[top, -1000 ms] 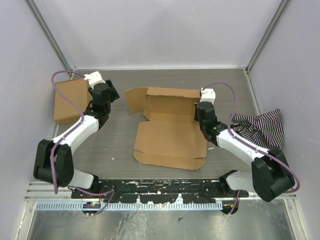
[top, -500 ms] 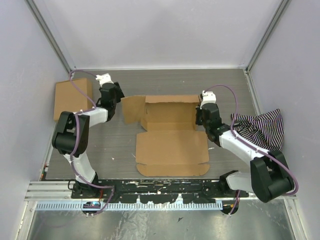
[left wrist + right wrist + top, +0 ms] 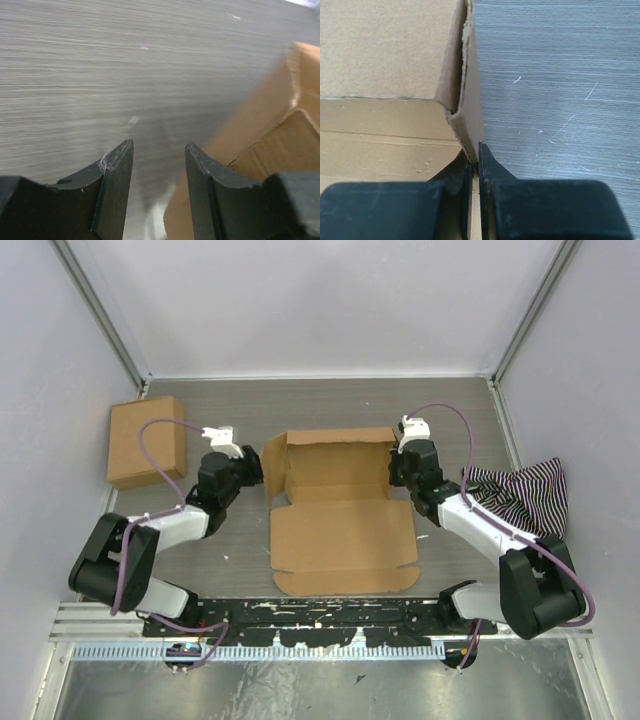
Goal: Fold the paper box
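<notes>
The box point(image 3: 340, 510) lies in the middle of the table point(image 3: 450, 410), half made. Its back and side walls stand up, and the front panel lies flat toward 6 o'clock. The right gripper point(image 3: 475, 150) is pinched tight on the thin edge of the right wall, at 3 o'clock of the box. The left gripper point(image 3: 157, 170) is open a little and holds nothing. The left flap point(image 3: 277, 455) stands just beside it, at 9 o'clock. The box looks light and thin, stiff but bendy at its creases, and it may slide. It is best to hold it by the flap edges. I see no words or labels on it.
</notes>
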